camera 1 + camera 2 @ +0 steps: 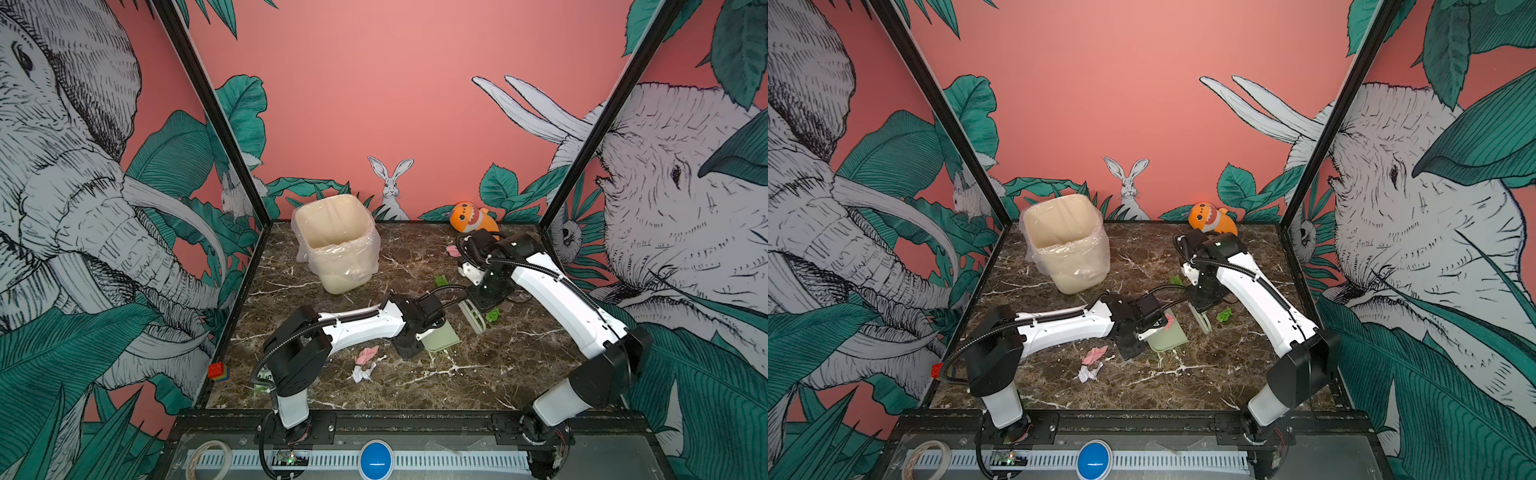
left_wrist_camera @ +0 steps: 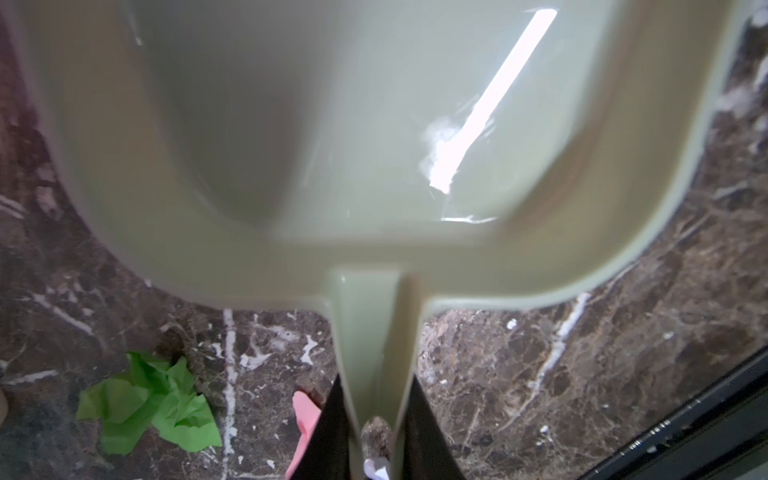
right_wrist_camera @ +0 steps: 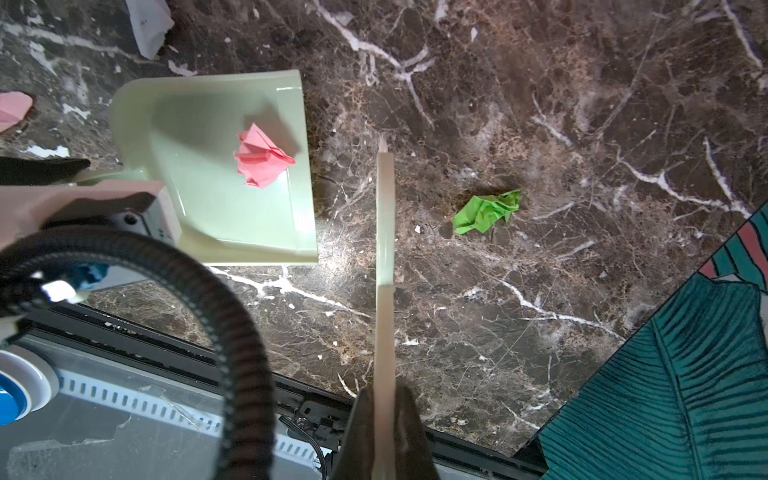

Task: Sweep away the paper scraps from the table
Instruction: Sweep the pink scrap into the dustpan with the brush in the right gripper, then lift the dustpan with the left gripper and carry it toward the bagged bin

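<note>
The left pincer (image 2: 376, 440) is drawn narrow on the thin handle of the pale green dustpan (image 2: 374, 124), with a black finger pressed to each side. The right pincer (image 3: 384, 436) is clamped tight on the flat stem of the brush (image 3: 385, 216), which hangs edge-on just beside the pan's open lip. One pink scrap (image 3: 262, 160) lies inside the pan; a green scrap (image 3: 488, 212) sits on the tabletop (image 3: 540, 104) on the side of the brush away from the pan, near it but apart.

The other paper scraps (image 1: 361, 372) are spread wider: a white one and a pink one lie close together beside the left arm, one green bit is near the middle, and another pink bit is by the right arm's wrist. The lined bin (image 1: 336, 241) stands at the rear, well apart from the pan.

These crumpled bits look nearly weightless and springy; on the glossy marble they should skid and tumble at a touch, and a quick stroke could flick them over the lip or past it. I would not pinch them; push each with the brush from the side away from the pan, low and slow. The pan seems stiff plastic but is held far back on its handle, so its lip may lift or pivot under a push; keep the lip pressed flat and carry the pan level.
</note>
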Controlling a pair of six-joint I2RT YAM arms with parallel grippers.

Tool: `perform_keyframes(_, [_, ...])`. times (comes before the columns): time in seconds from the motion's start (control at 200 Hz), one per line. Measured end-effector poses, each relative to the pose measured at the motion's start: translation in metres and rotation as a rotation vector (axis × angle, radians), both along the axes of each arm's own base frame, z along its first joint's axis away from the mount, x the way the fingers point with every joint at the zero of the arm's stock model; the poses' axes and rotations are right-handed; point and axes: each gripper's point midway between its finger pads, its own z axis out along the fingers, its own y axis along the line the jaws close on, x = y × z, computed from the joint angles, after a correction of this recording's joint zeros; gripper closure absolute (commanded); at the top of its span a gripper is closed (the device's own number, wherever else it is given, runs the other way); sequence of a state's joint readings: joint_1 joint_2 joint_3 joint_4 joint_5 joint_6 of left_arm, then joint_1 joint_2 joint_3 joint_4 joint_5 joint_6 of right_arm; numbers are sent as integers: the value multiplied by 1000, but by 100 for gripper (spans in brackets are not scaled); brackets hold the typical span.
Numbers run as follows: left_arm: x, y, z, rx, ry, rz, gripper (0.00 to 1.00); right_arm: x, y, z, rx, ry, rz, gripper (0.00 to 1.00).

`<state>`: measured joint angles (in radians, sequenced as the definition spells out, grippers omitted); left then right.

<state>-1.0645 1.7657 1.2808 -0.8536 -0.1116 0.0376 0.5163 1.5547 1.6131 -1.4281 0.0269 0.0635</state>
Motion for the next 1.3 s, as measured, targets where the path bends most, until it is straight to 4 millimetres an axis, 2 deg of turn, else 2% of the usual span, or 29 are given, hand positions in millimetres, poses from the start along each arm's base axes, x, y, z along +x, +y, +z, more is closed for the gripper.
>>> perform_keyframes(0.29, [10, 1, 46, -106, -115, 30, 91, 4, -17, 9, 17, -28, -62, 100])
perform_keyframes(0.465, [14, 12, 75, -160, -155, 71, 90, 2, -24, 16, 43, -49, -86, 100])
perform_keyframes(0.71, [26, 46, 114, -165, -161, 187, 90, -1, -18, 19, 82, -44, -80, 100])
perform_keyframes(1.06, [37, 98, 183, -158, -203, 325, 89, -3, -11, 19, 121, -29, -66, 100])
perform_keyframes(1.301, [56, 159, 211, -114, -251, 497, 89, -4, -7, 20, 143, -22, -54, 100])
